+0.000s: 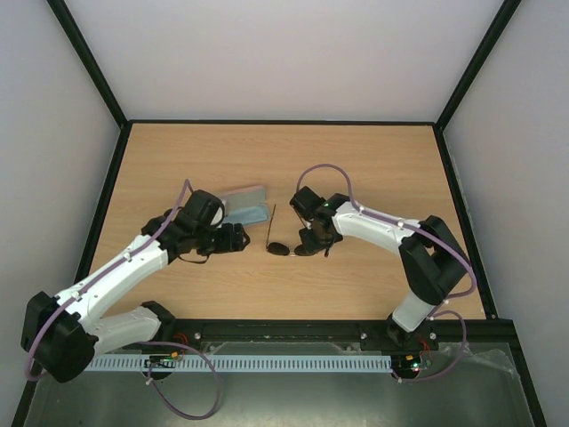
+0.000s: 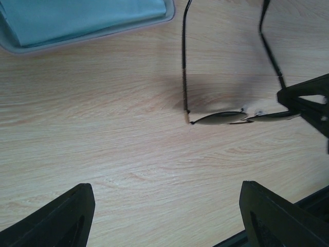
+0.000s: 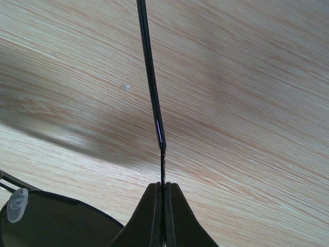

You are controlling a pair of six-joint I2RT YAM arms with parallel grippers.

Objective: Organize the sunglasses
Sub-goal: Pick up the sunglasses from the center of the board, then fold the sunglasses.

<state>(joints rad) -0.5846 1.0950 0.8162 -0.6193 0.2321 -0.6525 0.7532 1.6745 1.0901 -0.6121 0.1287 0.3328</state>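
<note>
Right wrist view: the right hand (image 3: 162, 188) is seen clamped together on 1 thin arm of the sunglasses (image 1: 279, 249), which are found mid-worktop (image 1: 382, 160) between the 2 hands. The left hand (image 2: 165, 188) is held apart, nothing gripped, near the lenses. A blue cloth (image 2: 82, 18) is seen just beyond.
</note>
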